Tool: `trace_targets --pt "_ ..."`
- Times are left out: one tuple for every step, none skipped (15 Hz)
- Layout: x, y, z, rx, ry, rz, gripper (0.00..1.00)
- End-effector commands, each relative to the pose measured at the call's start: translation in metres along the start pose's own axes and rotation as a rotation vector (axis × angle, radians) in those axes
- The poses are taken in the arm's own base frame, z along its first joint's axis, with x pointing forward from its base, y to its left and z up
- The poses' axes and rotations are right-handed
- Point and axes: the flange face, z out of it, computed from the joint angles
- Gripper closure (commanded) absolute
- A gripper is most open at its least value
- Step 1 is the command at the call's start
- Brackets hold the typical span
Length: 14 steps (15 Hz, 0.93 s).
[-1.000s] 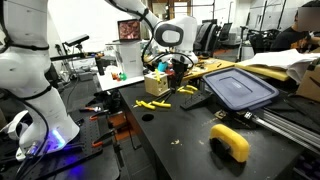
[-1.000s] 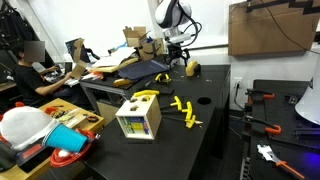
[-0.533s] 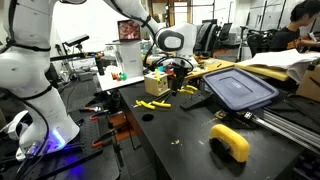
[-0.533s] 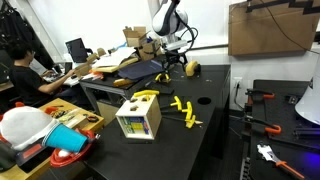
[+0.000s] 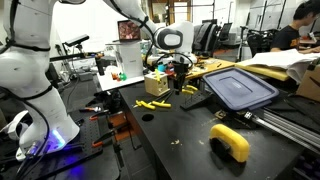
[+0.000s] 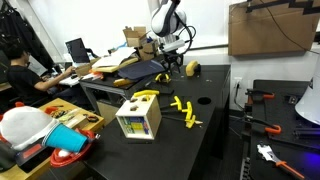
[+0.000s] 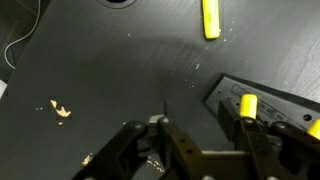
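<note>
My gripper (image 5: 179,70) hangs just above the black table, between a small wooden box (image 5: 155,83) and a grey-blue bin lid (image 5: 240,88); it also shows in an exterior view (image 6: 171,63). In the wrist view the gripper (image 7: 205,138) has its two fingers spread apart with only bare tabletop between them, so it is open and empty. A short yellow peg (image 7: 246,105) lies by the right finger on a grey plate (image 7: 280,100). Another yellow piece (image 7: 211,18) lies farther off on the table.
Loose yellow pieces (image 5: 152,104) lie on the table near the box, also seen in an exterior view (image 6: 183,105). A yellow curved object (image 5: 231,142) lies near the front edge. A metal rail (image 5: 290,125) runs alongside. A person sits at a desk behind (image 6: 22,75).
The gripper has come down closer to the table and shifted slightly toward the box. Nothing on the table has moved.
</note>
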Motion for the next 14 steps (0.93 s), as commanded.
trace_targets --pt "0.003 0.002 -0.01 0.003 0.059 0.034 0.82" --pt "0.005 0.001 -0.009 0.0 0.065 0.042 0.88" --pt "0.007 -0.001 -0.006 -0.003 0.067 0.044 0.95" --pt "0.007 -0.002 -0.003 -0.004 0.068 0.053 1.0" --pt "0.008 -0.004 0.0 -0.003 0.063 0.054 1.0" --pt "0.009 -0.005 0.002 -0.004 0.062 0.055 1.0" --pt "0.01 -0.006 0.005 -0.006 0.06 0.056 1.0" --pt "0.011 -0.008 0.007 -0.004 0.062 0.057 1.0" --pt "0.013 -0.009 0.01 -0.003 0.064 0.056 1.0" --pt "0.016 -0.01 0.012 0.003 0.065 0.055 1.0" --pt "0.019 -0.012 0.013 0.008 0.068 0.056 1.0" --pt "0.021 -0.013 0.014 0.014 0.07 0.057 1.0" --pt "0.023 -0.015 0.014 0.018 0.071 0.059 1.0" --pt "0.024 -0.016 0.014 0.02 0.071 0.06 1.0"
